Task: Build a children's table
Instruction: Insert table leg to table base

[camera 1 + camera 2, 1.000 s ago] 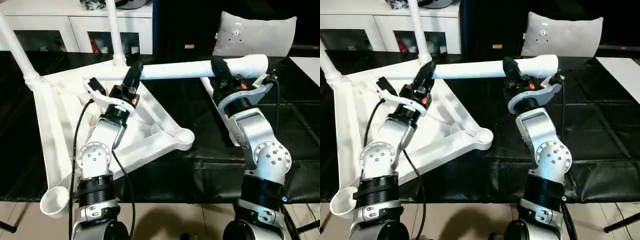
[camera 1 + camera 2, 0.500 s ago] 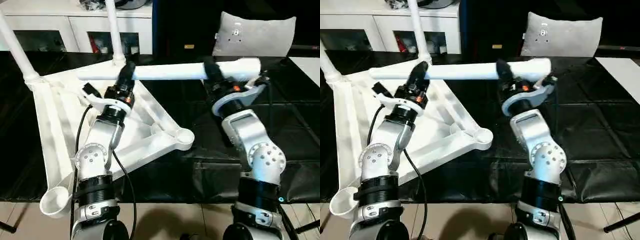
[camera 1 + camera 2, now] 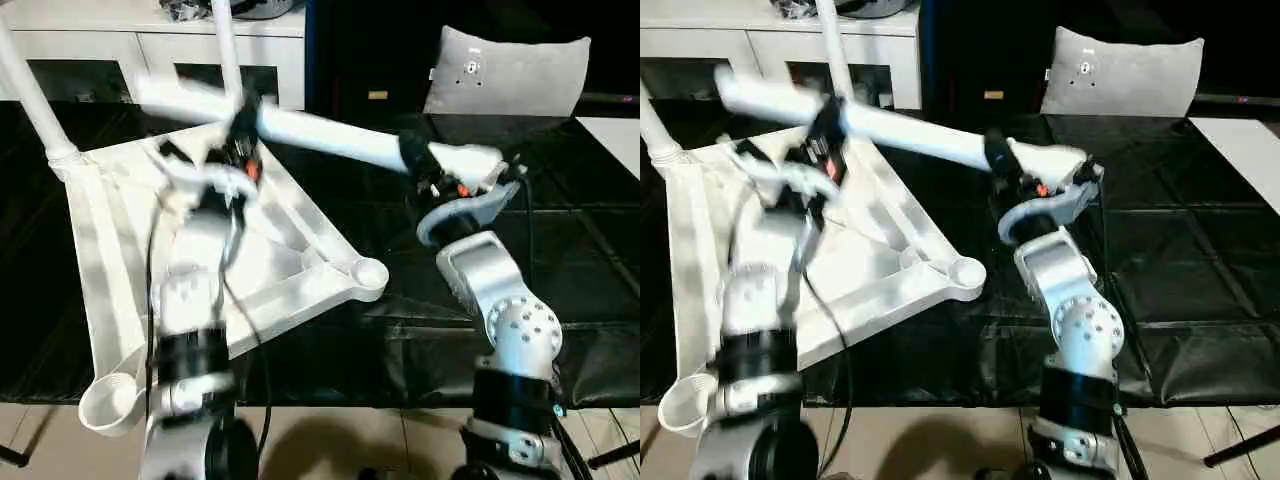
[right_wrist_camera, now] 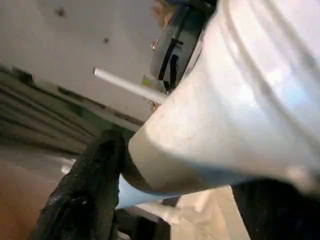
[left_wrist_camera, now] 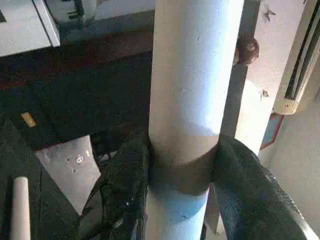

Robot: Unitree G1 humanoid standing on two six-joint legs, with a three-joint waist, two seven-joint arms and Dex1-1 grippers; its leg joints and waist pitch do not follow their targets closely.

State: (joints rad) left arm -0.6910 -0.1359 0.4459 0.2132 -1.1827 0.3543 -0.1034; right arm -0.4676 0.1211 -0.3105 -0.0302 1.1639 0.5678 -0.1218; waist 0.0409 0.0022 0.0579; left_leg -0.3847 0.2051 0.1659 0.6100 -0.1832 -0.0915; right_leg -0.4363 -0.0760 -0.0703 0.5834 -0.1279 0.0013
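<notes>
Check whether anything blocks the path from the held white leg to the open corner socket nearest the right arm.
Nothing visible does. The long white tapered plastic leg is held in the air by the left gripper and right gripper, and the round socket on the white ribbed square tabletop lies open.

The left gripper [image 5: 182,175] clamps a white tubular leg [image 5: 192,75], one black finger [image 5: 120,195] pressed on each side of the tube. Beyond lie dark sheeting [image 5: 75,95], a grey-white cushion [image 5: 70,165] and a second white leg's end [image 5: 20,200].
</notes>
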